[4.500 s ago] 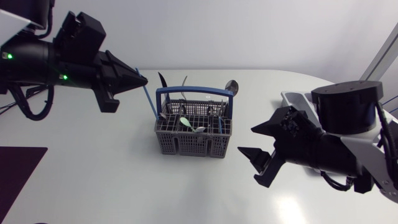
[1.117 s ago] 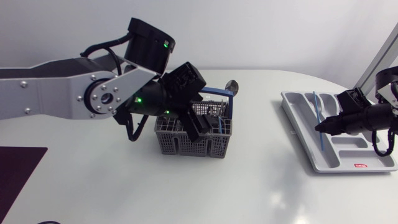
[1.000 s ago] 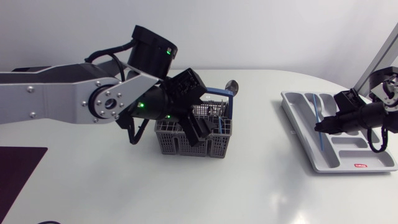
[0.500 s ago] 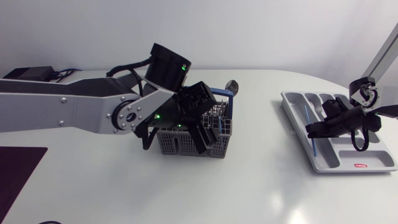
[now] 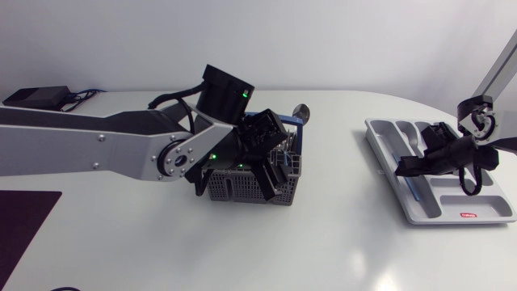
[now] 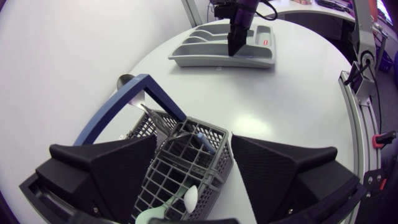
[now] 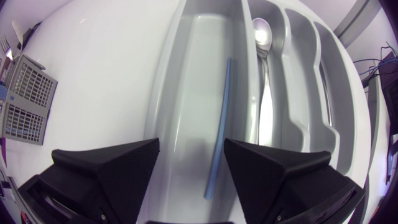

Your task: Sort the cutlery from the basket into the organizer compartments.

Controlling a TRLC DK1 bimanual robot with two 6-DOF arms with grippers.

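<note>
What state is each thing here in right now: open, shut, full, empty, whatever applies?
left gripper: open, over the basket, holding nothing.
right gripper: open, above the organizer, holding nothing.
basket: upright, handle raised, with cutlery inside.
organizer: lying flat, three compartments occupied.
blue utensil: lying loose in a long compartment.
silver spoon: lying in the compartment beside it.

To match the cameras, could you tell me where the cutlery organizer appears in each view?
Head view: organizer on the table's right side.
Left wrist view: across the table, beyond the basket.
Right wrist view: close beneath the right claw.
Shared landmark: the basket.
</note>
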